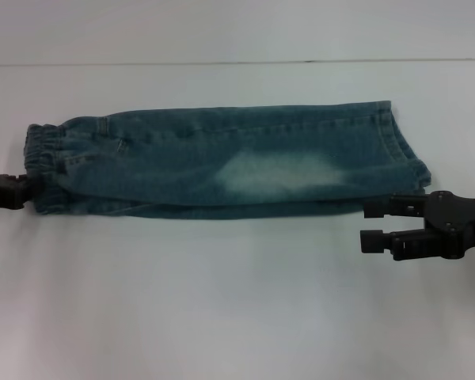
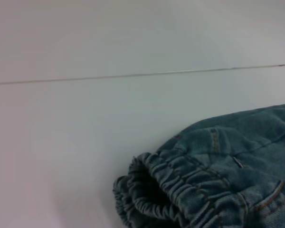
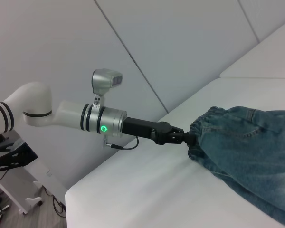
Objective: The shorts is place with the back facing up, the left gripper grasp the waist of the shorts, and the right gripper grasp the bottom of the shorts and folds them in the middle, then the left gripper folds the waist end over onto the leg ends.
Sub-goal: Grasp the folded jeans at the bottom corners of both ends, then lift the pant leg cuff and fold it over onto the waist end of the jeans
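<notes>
The faded blue-green denim shorts (image 1: 222, 162) lie on the white table, folded lengthwise into a long strip. The puckered waist (image 1: 43, 146) is at the left and the straight bottom of the shorts (image 1: 400, 146) at the right. My left gripper (image 1: 25, 191) is closing on the near corner of the waist. The right wrist view shows that left gripper (image 3: 184, 137) at the waist (image 3: 204, 128). My right gripper (image 1: 369, 224) stands open just in front of the near corner at the leg ends, holding nothing. The left wrist view shows only the waist (image 2: 166, 190).
A seam (image 1: 222, 63) runs across the white table (image 1: 222, 301) behind the shorts. In the right wrist view the table's edge (image 3: 109, 175) drops off beneath my left arm (image 3: 76, 116), with a wall panel behind.
</notes>
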